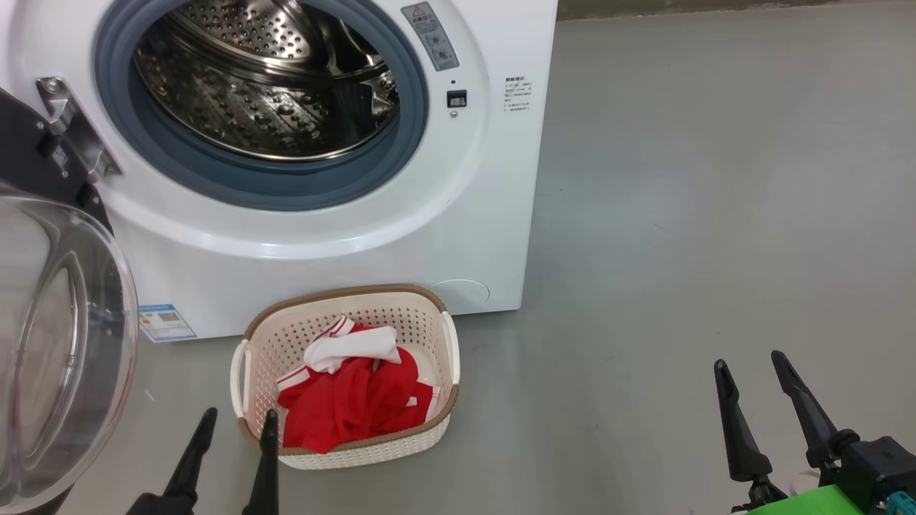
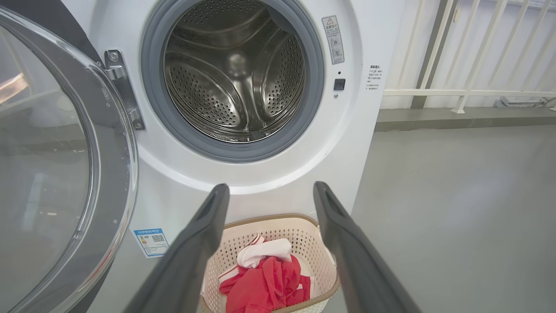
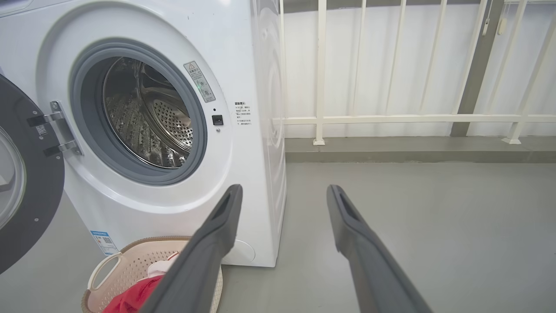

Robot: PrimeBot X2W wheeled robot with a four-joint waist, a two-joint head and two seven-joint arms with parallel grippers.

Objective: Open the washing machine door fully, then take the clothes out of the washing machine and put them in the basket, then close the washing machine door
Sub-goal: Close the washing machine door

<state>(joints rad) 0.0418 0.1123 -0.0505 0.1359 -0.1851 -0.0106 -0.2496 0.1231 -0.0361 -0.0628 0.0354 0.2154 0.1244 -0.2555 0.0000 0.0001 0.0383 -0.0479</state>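
The white washing machine [image 1: 458, 214] stands with its steel drum [image 1: 272, 79] bare. Its door [image 1: 50, 343] hangs swung out to the left, glass bowl facing me; the same door [image 2: 56, 165] fills the left of the left wrist view. The red and white clothes [image 1: 354, 393] lie in the cream basket [image 1: 444, 343] on the floor in front of the machine. My left gripper [image 1: 240, 418] is open just left of the basket's near corner, holding nothing. My right gripper [image 1: 751, 368] is open over bare floor at the lower right. Seen from the wrists, the left gripper [image 2: 271, 191] and right gripper [image 3: 284, 193] both stand wide apart.
Grey floor [image 1: 715, 214] spreads to the right of the machine. A white railing [image 3: 391, 117] on a low grey kerb runs behind and to the machine's right. A blue sticker [image 1: 166, 322] sits low on the machine's front.
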